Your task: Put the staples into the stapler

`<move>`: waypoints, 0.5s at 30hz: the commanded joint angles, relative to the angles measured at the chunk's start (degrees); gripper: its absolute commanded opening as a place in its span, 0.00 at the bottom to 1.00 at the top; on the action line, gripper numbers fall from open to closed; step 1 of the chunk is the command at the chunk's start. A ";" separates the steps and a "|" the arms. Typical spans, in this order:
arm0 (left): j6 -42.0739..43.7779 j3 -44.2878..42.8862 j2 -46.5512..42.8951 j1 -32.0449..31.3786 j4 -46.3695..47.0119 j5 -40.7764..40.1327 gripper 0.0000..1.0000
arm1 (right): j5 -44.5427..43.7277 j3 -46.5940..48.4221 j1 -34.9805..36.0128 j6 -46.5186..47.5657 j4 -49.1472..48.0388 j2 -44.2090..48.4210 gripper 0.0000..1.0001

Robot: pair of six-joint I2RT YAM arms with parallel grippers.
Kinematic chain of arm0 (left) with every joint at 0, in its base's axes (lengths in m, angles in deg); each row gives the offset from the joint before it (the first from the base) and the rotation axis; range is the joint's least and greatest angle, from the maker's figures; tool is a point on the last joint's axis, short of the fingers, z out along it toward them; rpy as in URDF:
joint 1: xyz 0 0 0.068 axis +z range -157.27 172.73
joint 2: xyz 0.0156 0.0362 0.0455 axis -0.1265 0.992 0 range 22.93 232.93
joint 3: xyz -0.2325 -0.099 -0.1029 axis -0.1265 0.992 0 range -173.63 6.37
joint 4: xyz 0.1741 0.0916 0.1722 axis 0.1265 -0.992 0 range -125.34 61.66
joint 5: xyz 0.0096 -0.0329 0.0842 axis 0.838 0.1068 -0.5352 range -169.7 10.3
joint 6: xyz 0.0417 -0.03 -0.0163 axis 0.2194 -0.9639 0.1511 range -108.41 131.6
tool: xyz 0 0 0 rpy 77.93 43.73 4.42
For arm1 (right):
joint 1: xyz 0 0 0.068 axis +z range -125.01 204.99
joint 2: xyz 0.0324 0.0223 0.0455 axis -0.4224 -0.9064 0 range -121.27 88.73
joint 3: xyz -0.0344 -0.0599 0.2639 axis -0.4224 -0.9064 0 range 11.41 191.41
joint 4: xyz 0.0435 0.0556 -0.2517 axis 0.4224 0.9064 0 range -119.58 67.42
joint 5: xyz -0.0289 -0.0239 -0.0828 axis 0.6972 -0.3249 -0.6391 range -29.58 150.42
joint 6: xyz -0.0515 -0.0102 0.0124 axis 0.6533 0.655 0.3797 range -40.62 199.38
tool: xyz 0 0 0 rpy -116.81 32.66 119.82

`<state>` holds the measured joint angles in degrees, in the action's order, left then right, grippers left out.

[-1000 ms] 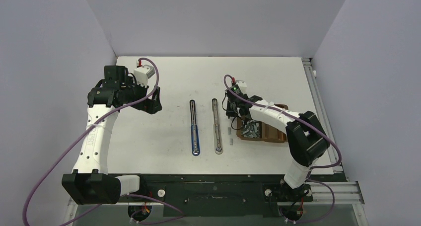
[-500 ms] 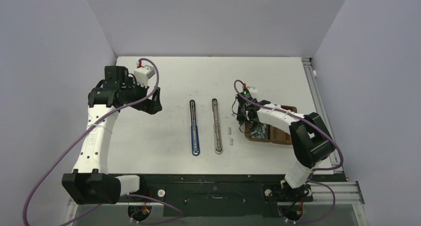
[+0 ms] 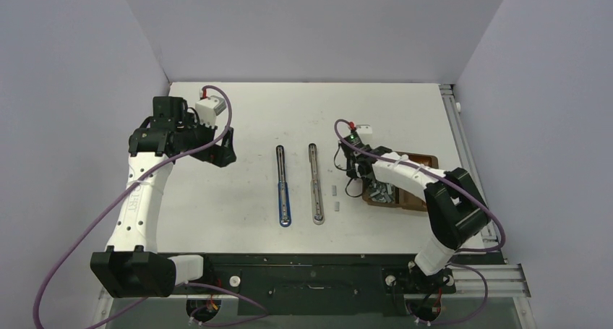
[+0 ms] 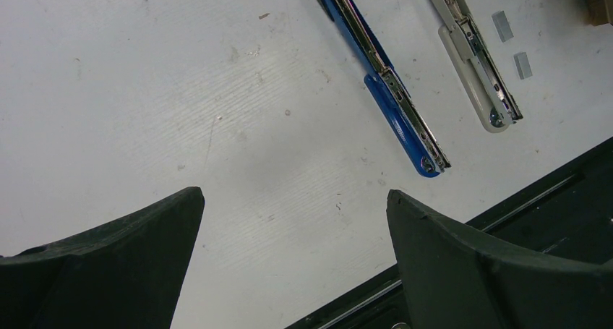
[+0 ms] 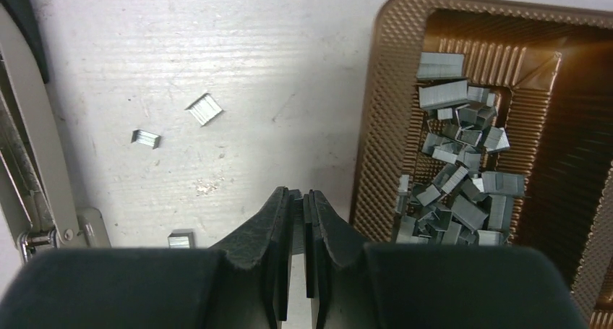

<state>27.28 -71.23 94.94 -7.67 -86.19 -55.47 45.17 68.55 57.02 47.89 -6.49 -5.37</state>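
Observation:
Two opened staplers lie flat mid-table, a blue one and a white one. The staples are piled in a brown tray. Loose strips lie on the table beside it. My right gripper hangs just left of the tray's edge. It is shut, with a thin grey staple strip pinched between its pads. My left gripper is wide open and holds nothing, above bare table left of the blue stapler.
The table's near edge and the black rail run well to the near side of the left gripper. A third loose strip lies near the white stapler's end. Grey walls close in the back and both sides.
The right arm swung to the right and the brown tray now lies further right than a second ago. The left arm has not moved.

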 commanded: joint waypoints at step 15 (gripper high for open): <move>0.75 -0.02 -1.18 0.05 1.42 0.04 0.96 | -20.78 9.65 9.42 -0.18 6.69 -11.65 0.09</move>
<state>27.30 -71.12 94.92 -7.67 -86.16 -55.47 31.47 75.48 64.89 48.09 -1.57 -15.36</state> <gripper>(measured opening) 0.963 0.094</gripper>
